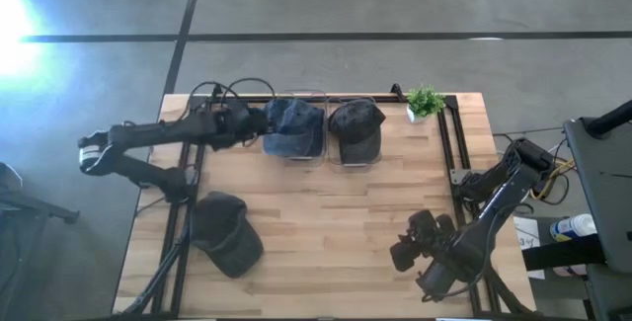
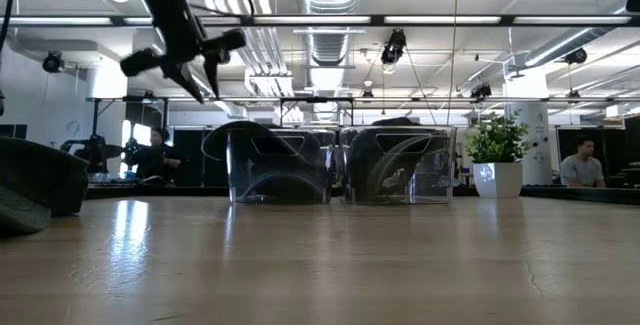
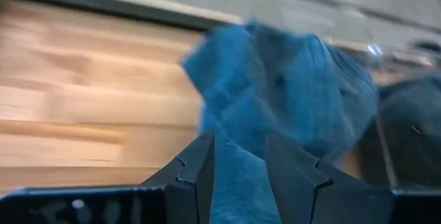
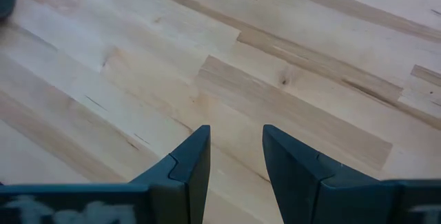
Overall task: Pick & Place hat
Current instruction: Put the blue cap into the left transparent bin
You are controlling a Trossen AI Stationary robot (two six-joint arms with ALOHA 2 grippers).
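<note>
A blue denim hat (image 1: 294,128) (image 3: 289,93) sits in the left of two clear boxes (image 2: 280,170) at the table's far side. A dark hat (image 1: 355,128) rests in the right box (image 2: 400,165). Another dark hat (image 1: 229,234) (image 2: 30,185) lies crown up on the wood near the front left. My left gripper (image 1: 259,120) (image 2: 190,70) (image 3: 238,145) hangs open in the air just left of the blue hat and above the box, with nothing between its fingers. My right gripper (image 1: 403,252) (image 4: 236,138) stands open over bare wood at the front right.
A small potted plant (image 1: 425,102) (image 2: 495,160) stands at the far right corner. Black rails (image 1: 449,143) run along the table's left and right sides. Bare wood (image 1: 336,232) lies between the boxes and the near edge.
</note>
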